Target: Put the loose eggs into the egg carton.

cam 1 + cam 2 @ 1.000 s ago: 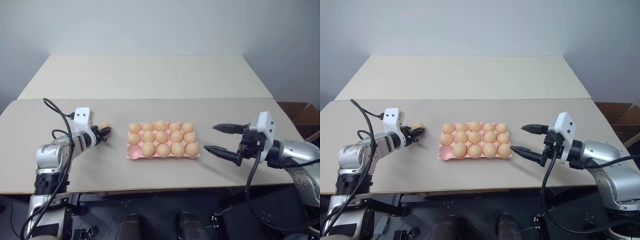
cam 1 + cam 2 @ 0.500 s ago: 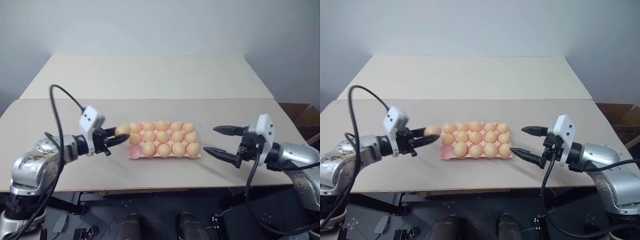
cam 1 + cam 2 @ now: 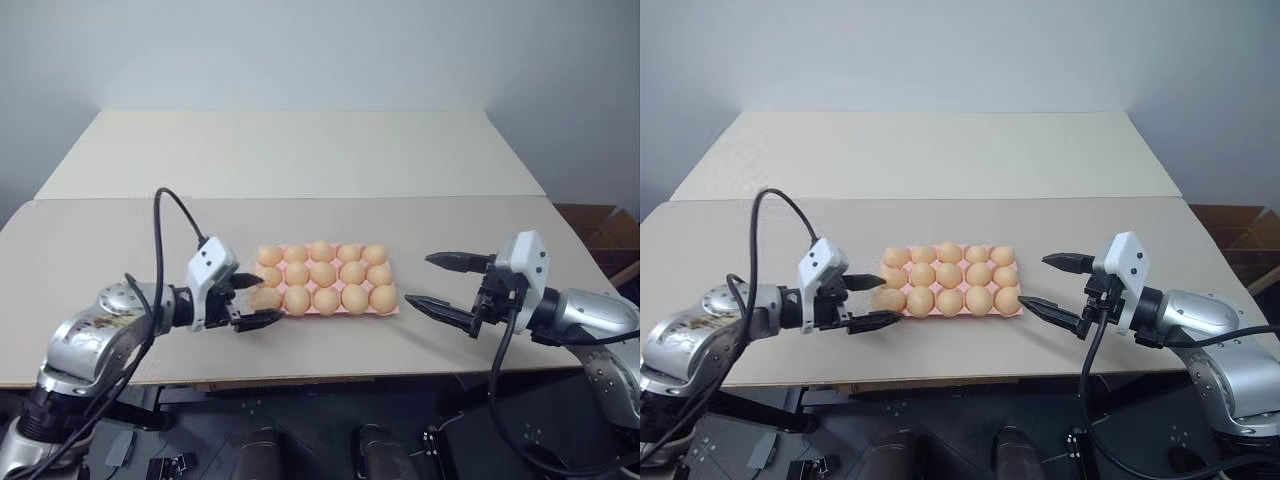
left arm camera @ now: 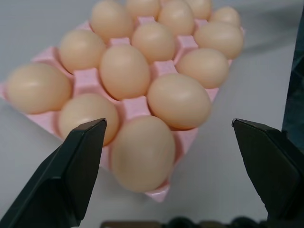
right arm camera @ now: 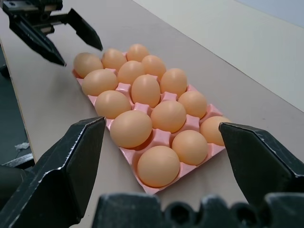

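Now the left gripper [image 3: 252, 300] stood wide, its two black fingers spread on either side of the near left corner of the egg carton [image 3: 392, 308]. It held nothing. An egg [image 4: 142, 153] sat in that corner cup, just in front of the gripper and between its fingers, with its long way tipped a little toward the gripper. It looked set down, not gripped.

The right gripper [image 3: 432, 281] was wide too and held nothing. It hung just beside the right end of the carton, apart from it.

The pink carton lay in the middle of the tabletop [image 3: 300, 160], its long side running left to right between the two grippers. All fifteen cups looked full. No loose eggs lay on the tabletop around it.

So the left gripper was the nearer one, and it likely just had to pull straight back from the corner egg without bumping it.
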